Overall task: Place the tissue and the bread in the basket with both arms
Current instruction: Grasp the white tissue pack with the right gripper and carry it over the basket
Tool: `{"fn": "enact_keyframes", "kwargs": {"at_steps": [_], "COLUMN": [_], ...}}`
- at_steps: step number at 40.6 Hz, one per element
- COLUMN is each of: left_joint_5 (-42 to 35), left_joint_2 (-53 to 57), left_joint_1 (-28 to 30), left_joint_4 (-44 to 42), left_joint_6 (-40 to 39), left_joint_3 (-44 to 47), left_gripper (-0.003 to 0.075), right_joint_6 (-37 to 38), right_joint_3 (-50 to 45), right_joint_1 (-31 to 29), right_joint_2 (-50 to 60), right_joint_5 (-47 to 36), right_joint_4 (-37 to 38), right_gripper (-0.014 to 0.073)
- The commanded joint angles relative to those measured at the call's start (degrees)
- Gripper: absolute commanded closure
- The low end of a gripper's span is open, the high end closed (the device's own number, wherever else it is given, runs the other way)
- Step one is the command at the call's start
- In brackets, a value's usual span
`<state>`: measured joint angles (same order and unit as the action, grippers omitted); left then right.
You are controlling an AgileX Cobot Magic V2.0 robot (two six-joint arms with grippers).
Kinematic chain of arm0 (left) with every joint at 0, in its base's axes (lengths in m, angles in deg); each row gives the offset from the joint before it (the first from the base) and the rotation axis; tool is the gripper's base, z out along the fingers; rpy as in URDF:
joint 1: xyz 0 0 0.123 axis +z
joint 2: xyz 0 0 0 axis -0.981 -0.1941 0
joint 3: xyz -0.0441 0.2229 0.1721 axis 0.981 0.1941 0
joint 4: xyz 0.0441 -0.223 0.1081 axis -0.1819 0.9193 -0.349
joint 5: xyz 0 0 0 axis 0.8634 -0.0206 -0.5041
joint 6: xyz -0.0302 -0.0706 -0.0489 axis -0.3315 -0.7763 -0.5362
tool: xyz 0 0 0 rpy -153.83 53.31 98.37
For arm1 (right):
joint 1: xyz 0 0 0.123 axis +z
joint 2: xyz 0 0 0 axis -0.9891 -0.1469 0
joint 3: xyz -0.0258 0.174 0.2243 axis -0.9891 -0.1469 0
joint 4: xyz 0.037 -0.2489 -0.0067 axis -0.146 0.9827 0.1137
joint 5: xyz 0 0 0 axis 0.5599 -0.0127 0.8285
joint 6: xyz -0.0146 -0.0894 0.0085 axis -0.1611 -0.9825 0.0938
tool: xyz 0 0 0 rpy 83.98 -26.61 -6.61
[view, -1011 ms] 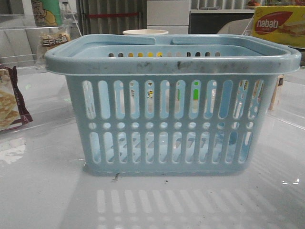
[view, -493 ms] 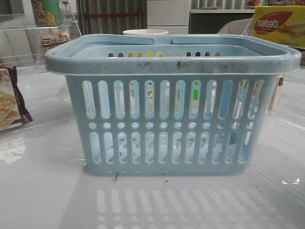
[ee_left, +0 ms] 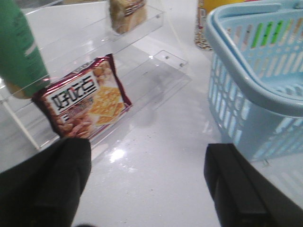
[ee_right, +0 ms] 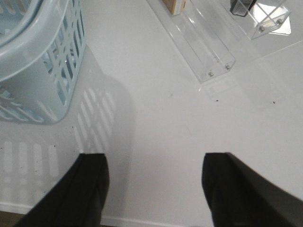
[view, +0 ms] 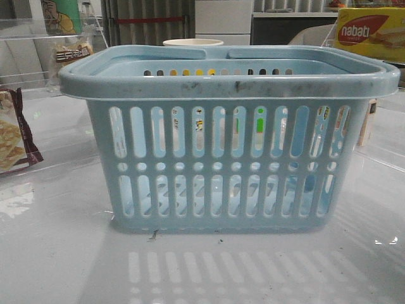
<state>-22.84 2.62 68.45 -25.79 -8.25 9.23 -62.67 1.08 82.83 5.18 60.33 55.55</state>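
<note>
Nothing is changing across the front views: the large light-blue slotted plastic basket (view: 229,136) is sitting in the same spot in mid-frame on the glossy white bench (view: 57,253), and no arm is entering that view. I judge from this that the task is only just starting, with both things still to be fetched.

At the far left edge of the front view, the maroon-edged bag of pale crackers (view: 14,130) is leaning on a clear acrylic shelf. Above it, in the upper left, the clear packet of golden-brown bread with its dark label (view: 70,56) is standing on a higher step of that shelf (ee_left: 142,61); in the left wrist view it is showing at the top centre. The left tool (ee_left: 147,187) is hovering over bare bench with its black fingers (ee_left: 236,189) spread wide, holding nothing, the cracker bag just ahead of it.

In the upper right of the front view a yellow "nabati" box (view: 370,33) is standing behind the basket. The right tool (ee_right: 154,189) is also hanging spread apart and empty over bare bench, beside the basket's corner. A small dark object (ee_right: 239,6) at the top edge of the right wrist view may be the tissue; I cannot tell.
</note>
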Motion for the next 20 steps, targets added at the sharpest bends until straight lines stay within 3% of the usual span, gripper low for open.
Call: {"fn": "enact_keyframes", "kwargs": {"at_steps": [1,11,20], "left_joint_5": [-4.8,-4.9,-4.9], "left_joint_2": [-0.6,-0.6,-0.6], "left_joint_1": [-5.1,-14.1,-15.2], "left_joint_4": [0.4,0.2,0.3], "left_joint_6": [2.1,2.2,2.2], "left_joint_3": [-1.6,-1.6,-1.6], "left_gripper": [0.016,0.016,0.016], "right_joint_6": [0.5,1.6,1.6], "right_joint_3": [5.2,17.4,29.9], "right_joint_1": [-0.9,-7.3,-11.8], "right_joint_2": [-4.1,-17.8,-32.1], "right_joint_5": [-3.7,-3.5,-3.2], "right_joint_4": [0.4,0.6,0.6], "right_gripper": [0.0056,0.0056,0.0056]}}
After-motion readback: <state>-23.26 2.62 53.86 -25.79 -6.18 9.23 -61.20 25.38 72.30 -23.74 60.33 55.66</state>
